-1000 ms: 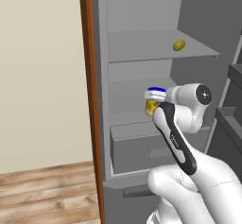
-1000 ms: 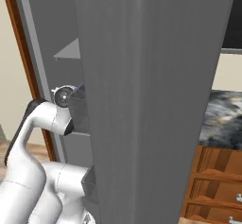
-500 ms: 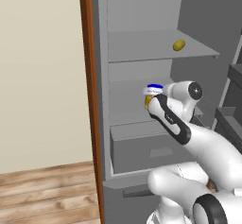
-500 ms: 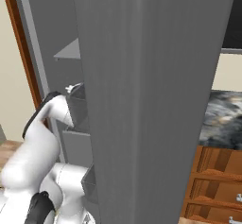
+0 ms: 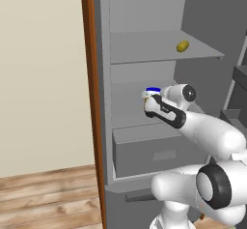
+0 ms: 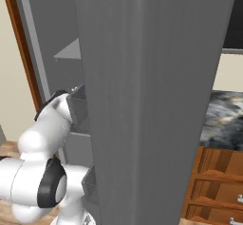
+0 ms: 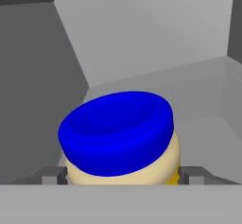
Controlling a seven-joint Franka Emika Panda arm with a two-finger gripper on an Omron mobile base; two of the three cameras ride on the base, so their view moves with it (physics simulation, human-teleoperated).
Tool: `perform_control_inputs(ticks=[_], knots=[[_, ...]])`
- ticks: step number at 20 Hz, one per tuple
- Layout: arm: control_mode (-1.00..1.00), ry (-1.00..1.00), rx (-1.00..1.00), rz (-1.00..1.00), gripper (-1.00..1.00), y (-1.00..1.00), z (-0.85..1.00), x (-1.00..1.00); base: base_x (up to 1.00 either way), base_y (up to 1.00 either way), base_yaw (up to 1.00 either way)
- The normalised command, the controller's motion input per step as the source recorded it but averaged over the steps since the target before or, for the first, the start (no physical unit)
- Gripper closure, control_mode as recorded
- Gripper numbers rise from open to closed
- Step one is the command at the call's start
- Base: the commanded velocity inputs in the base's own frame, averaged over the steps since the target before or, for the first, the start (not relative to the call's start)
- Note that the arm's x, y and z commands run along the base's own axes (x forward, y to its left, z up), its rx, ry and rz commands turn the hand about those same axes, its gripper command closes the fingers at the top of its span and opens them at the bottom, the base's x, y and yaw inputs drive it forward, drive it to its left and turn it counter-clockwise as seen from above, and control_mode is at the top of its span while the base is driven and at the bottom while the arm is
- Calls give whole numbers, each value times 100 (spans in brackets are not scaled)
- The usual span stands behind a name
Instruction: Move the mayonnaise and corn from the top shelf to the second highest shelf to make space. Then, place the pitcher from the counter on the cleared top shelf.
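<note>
Where the fridge [image 5: 144,10] stands open, its grey interior holds two boards and a drawer: the top shelf [image 5: 144,49] carries the corn [image 5: 182,46] near its right front, and at the second highest shelf [image 5: 125,119] the gripper holds the mayonnaise [image 5: 152,93] upright with its blue lid up, its long axis vertical. Below that board sits the grey drawer [image 5: 149,150] with a recess in its front. In the right base view the fridge door [image 6: 152,100] blocks most of the interior, and past its right edge the dark veined surface [image 6: 223,119] shows above brown wooden drawers [image 6: 218,186]. The white arm [image 5: 202,131] reaches into the second shelf level and covers the lower part of the jar. In the hand view the fingers [image 7: 52,175] stand wide on either side of the jar's pale body, holding it. The corn lies on its side, its length running roughly left to right.
</note>
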Motion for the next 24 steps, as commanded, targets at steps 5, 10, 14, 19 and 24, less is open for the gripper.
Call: perform_control_inputs(ticks=[5, 10, 14, 19, 24], knots=[[-100, 0, 0, 0, 100, 0, -38, 36, 0, 0, 0], [-100, 0, 0, 0, 100, 0, -25, 44, 0, 0, 0], [-100, 0, 0, 0, 100, 0, -25, 41, 0, 0, 0], [-100, -5, 0, 0, 100, 0, -34, 29, 0, 0, 0], [-100, -11, 0, 0, -100, 0, -39, 17, 0, 0, 0]])
